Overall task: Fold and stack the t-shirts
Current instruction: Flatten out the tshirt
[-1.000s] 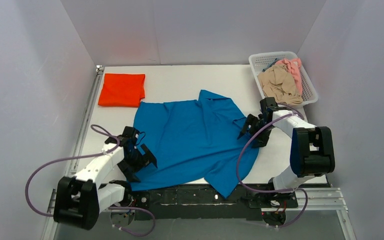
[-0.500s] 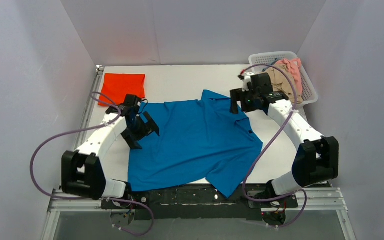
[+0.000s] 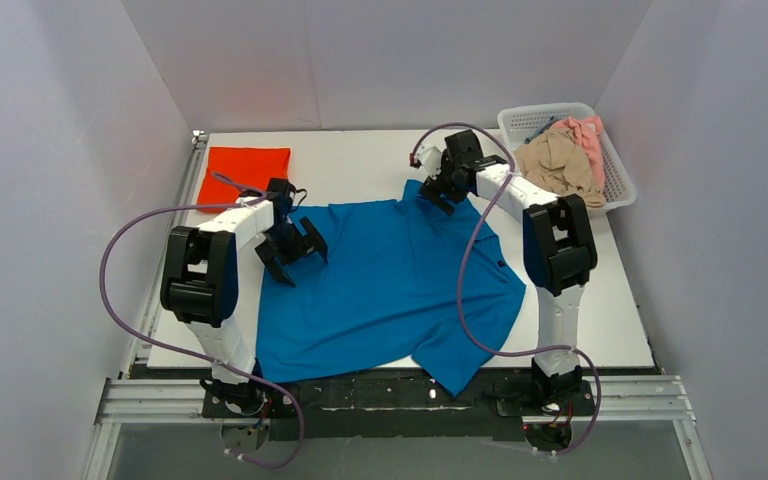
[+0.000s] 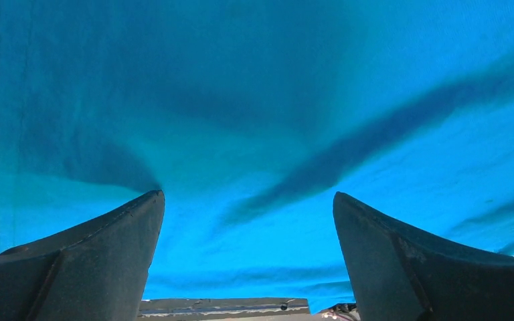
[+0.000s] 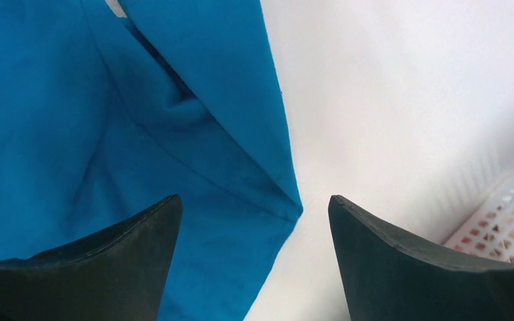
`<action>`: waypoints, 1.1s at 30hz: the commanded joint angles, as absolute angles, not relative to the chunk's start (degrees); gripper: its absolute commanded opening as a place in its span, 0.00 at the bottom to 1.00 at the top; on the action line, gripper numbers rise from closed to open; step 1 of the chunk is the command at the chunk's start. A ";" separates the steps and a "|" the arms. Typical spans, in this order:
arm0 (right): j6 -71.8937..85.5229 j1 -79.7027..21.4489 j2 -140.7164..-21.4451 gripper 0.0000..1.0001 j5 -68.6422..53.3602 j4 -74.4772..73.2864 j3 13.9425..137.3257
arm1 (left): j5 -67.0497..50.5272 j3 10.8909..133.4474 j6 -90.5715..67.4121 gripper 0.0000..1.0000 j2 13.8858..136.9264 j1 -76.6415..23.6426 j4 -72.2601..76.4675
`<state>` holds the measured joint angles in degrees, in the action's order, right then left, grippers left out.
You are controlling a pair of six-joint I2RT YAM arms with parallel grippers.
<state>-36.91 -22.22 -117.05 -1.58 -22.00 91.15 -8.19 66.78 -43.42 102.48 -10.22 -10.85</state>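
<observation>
A bright blue collared t-shirt (image 3: 390, 280) lies spread and wrinkled across the middle of the table. My left gripper (image 3: 295, 252) is open just above its left part, over blue cloth (image 4: 254, 134). My right gripper (image 3: 438, 188) is open above the shirt's far sleeve corner (image 5: 268, 194), which ends between the jaws. A folded orange-red t-shirt (image 3: 244, 178) lies at the far left. Beige (image 3: 558, 167) and pink (image 3: 590, 133) shirts lie in the basket.
A white mesh basket (image 3: 621, 190) stands at the far right; its wall shows in the right wrist view (image 5: 502, 221). A black rail (image 3: 360, 390) runs along the near edge, and the shirt's bottom hangs over it. Grey walls enclose the table.
Both arms have reached farther from the near edge. My left gripper moved up to the shirt's left part. My right gripper swung left to the far sleeve corner. The shirt has shifted slightly.
</observation>
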 commanded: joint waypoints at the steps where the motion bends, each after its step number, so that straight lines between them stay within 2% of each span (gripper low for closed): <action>1: -44.75 -23.04 -120.32 0.88 -1.98 -20.60 95.87 | -10.29 65.22 -42.07 0.98 103.73 -8.84 -15.62; 5: -44.04 -23.20 -125.40 0.88 -0.39 -14.42 98.47 | -8.51 64.44 -40.86 0.98 104.59 -8.45 -16.13; 12: -37.90 -22.76 -135.75 0.84 5.97 -10.67 110.36 | -6.56 62.39 -40.09 0.98 105.10 -8.14 -17.64; 21: -25.31 -17.75 -144.41 0.83 20.05 -10.03 128.55 | -0.91 63.49 -38.24 0.98 104.95 -7.76 -22.50; 25: -14.15 -13.81 -143.94 0.81 18.80 -13.79 133.21 | -0.79 63.81 -38.04 0.98 104.62 -7.65 -23.08; 29: -11.54 -13.10 -140.50 0.82 13.59 -16.24 132.34 | -1.76 64.66 -38.06 0.98 104.43 -7.65 -22.90; 33: -4.81 -11.75 -139.45 0.82 8.89 -24.45 137.29 | -2.05 65.50 -38.14 0.98 104.06 -7.65 -23.20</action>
<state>-13.47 -11.64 -143.94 13.80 -17.56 131.74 -3.40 65.45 -38.83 103.79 -8.03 -15.07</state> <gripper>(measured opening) 0.827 0.981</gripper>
